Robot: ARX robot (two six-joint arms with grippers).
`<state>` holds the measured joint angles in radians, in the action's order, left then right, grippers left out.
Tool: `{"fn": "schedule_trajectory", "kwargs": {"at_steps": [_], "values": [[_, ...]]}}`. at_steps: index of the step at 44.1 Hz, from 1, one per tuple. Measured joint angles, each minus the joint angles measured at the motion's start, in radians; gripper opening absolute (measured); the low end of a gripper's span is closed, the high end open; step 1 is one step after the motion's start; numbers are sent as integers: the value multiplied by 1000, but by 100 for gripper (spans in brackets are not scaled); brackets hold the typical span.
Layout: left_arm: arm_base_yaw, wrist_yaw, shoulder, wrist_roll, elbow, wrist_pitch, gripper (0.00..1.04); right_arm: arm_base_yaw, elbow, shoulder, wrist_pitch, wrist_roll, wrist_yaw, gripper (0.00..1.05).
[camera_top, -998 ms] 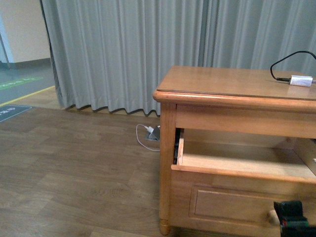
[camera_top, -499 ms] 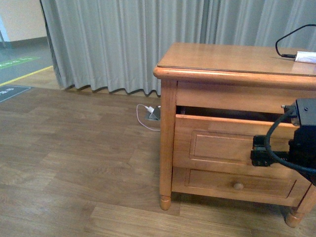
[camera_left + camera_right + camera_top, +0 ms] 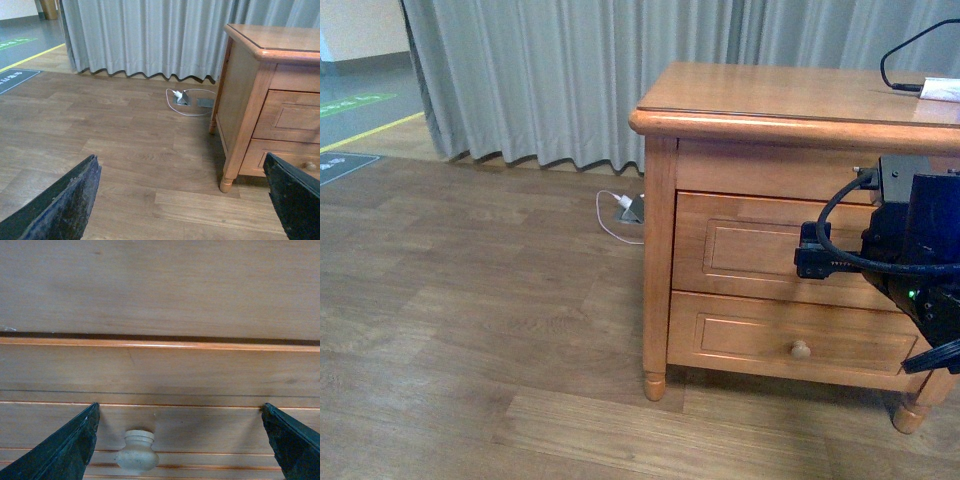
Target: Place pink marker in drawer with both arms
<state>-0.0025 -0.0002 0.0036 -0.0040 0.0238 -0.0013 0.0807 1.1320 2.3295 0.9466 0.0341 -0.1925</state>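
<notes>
You're near the end: the drawer point(image 3: 760, 250) sits flush shut and the pink marker is out of sight, presumably inside. Your right gripper point(image 3: 180, 445) gapes empty before the knob point(image 3: 136, 458); your left gripper point(image 3: 185, 200) hangs wide, empty

The right arm point(image 3: 910, 260) hides the drawer point(image 3: 750, 250) knob in the front view (the cabinet's point(image 3: 770, 110) right side is cropped).

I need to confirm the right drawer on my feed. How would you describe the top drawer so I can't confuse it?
Find the wooden cabinet by the grey curtain. The top drawer sits right under its top, shut, with the right arm in front of it. The lower drawer shows its knob below the arm.
</notes>
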Motion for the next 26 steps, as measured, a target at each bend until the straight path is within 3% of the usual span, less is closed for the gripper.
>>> {"fn": "schedule_trajectory", "kwargs": {"at_steps": [14,26], "values": [[0,0,0,0,0,0,99,-5,-20,-17,-5,0,19,96],[0,0,0,0,0,0,99,-23,-199,-245,-125,8,63,96]]}}
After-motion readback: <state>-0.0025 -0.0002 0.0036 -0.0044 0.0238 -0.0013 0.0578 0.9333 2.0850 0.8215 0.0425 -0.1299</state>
